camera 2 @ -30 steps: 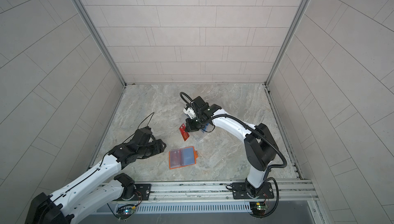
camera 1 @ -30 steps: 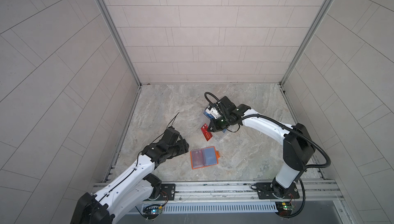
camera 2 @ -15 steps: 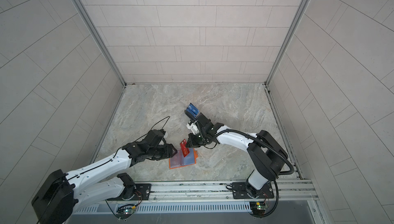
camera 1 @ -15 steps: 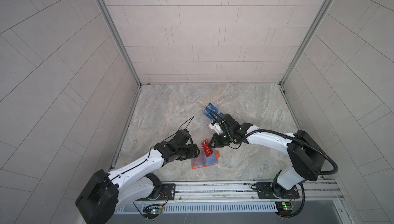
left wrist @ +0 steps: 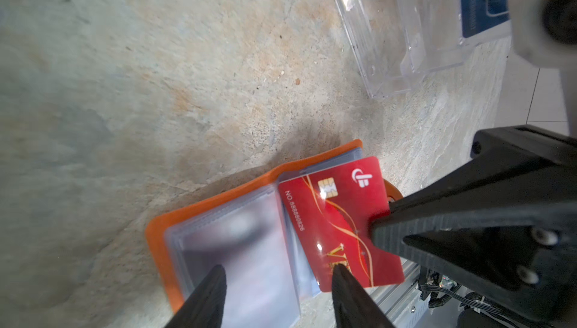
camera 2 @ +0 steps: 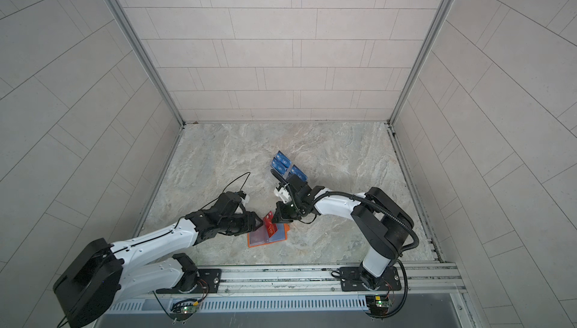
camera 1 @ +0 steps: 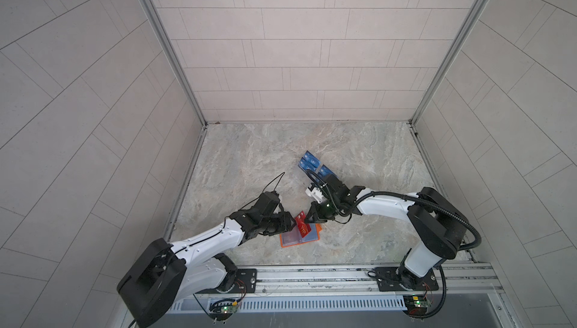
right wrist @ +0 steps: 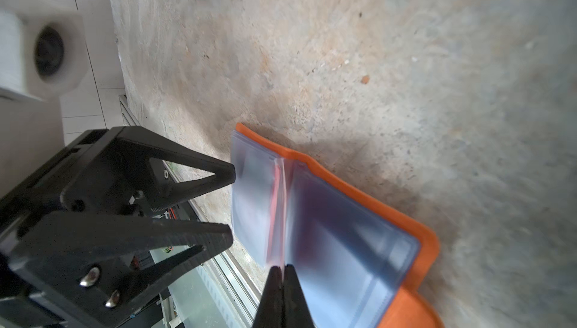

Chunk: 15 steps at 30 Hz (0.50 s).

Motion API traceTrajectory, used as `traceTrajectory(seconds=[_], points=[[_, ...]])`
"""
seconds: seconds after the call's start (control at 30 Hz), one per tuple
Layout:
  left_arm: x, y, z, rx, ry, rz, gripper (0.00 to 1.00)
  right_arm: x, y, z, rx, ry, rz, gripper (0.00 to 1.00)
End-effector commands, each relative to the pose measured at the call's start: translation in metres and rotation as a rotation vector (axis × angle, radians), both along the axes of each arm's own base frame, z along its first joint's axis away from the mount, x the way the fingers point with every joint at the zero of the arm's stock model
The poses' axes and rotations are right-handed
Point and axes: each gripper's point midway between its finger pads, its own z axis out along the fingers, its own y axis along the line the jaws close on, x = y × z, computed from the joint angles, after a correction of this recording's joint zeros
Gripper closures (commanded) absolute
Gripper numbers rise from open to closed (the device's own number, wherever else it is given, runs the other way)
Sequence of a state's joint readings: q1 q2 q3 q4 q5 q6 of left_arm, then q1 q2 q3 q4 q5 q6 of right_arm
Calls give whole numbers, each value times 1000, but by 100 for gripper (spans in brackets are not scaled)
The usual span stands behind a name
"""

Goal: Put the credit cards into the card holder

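Both arms low, reaching inward over the orange card holder point(left wrist: 218, 198), which lies open at the marbled surface's point(left wrist: 156, 76) front. Right gripper point(left wrist: 376, 228) pinches glossy red card point(left wrist: 327, 214), tilted over clear sleeves point(left wrist: 249, 248). Left gripper point(right wrist: 232, 204) parted, empty.

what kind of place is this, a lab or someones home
Most likely a robot test booth in a lab, not a home: two arms bolted to a metal rail, plain tiled walls boxing in a small marbled tabletop.

Bright, even light; wrist views partly blurred.
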<state>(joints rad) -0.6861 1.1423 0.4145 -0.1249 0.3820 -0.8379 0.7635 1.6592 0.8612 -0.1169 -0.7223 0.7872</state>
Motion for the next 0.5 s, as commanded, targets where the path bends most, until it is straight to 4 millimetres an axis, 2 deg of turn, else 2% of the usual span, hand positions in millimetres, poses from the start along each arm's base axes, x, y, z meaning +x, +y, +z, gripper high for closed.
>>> traceTrajectory(seconds=[0.0,0.13,0.47], points=[[-2,3,-10,26,5,-9,41,-5,1,-2,8,13,3,100],[-6,8,-18,49,29,1,42,-8,-2,-3,6,22,-3,100],[-9,18,-21,93,29,10,40,-15,-1,0,24,29,3,100]])
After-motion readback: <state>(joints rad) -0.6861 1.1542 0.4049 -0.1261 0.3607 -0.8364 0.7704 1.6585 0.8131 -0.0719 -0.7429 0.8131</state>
